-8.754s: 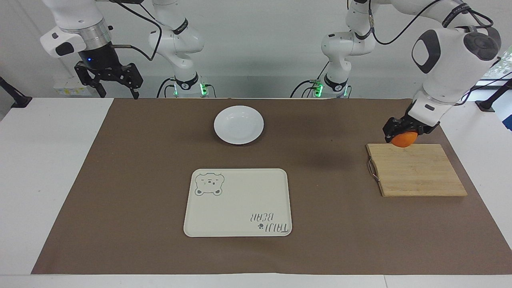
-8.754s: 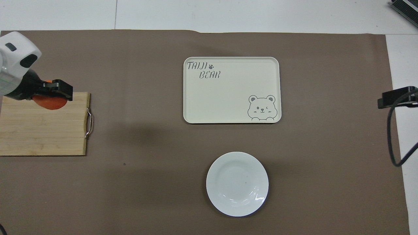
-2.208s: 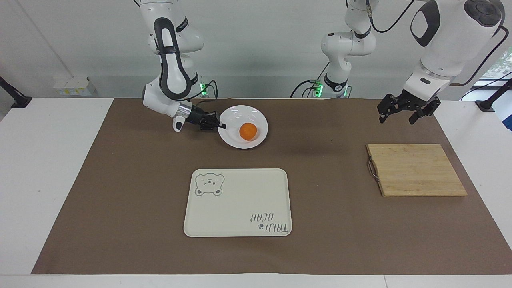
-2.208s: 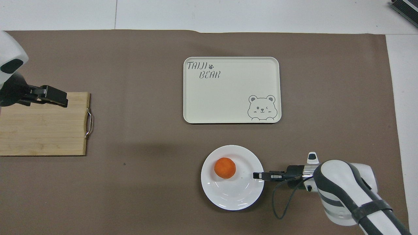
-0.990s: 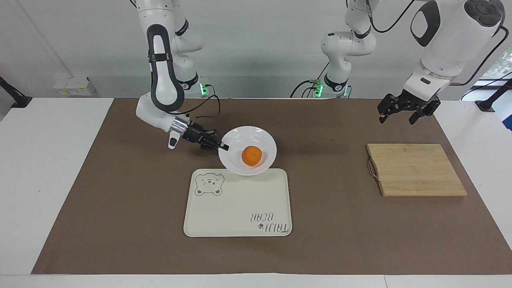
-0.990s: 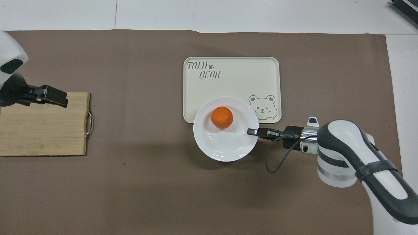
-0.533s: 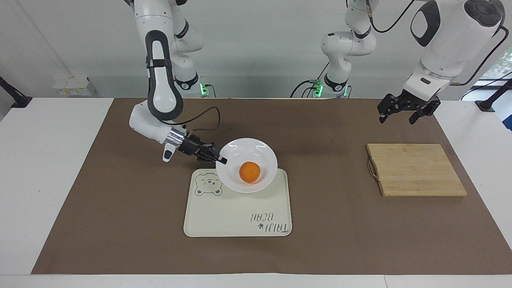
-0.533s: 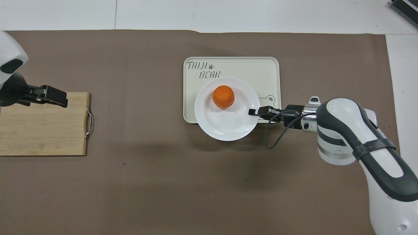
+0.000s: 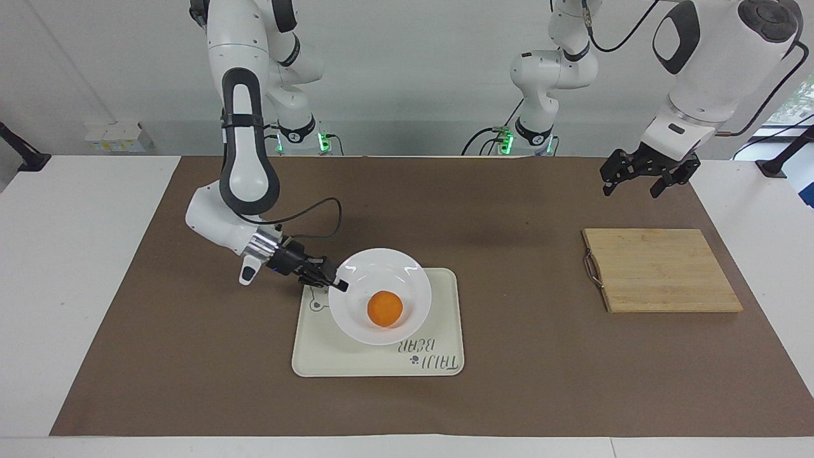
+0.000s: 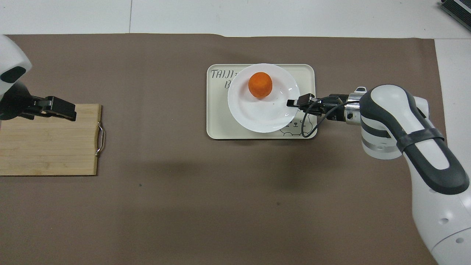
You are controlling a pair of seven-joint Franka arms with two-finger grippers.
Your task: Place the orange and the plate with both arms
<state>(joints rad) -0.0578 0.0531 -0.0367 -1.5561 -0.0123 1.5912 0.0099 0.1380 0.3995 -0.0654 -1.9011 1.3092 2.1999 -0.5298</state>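
The white plate (image 9: 410, 270) carries the orange (image 9: 385, 309) and is held over the cream bear tray (image 9: 439, 346), a little above it. My right gripper (image 9: 338, 285) is shut on the plate's rim at the side toward the right arm's end of the table. In the overhead view the plate (image 10: 257, 116), the orange (image 10: 260, 85) and the right gripper (image 10: 293, 102) sit over the tray (image 10: 217, 125). My left gripper (image 9: 631, 183) is open and empty, and waits in the air over the cutting board.
A bamboo cutting board (image 9: 661, 270) with a metal handle lies at the left arm's end of the table, also in the overhead view (image 10: 48, 147). A brown mat (image 9: 191, 356) covers the table.
My right gripper has carried the plate with the orange away from the robots, from the mat to over the tray. The left arm has not moved in the last two seconds.
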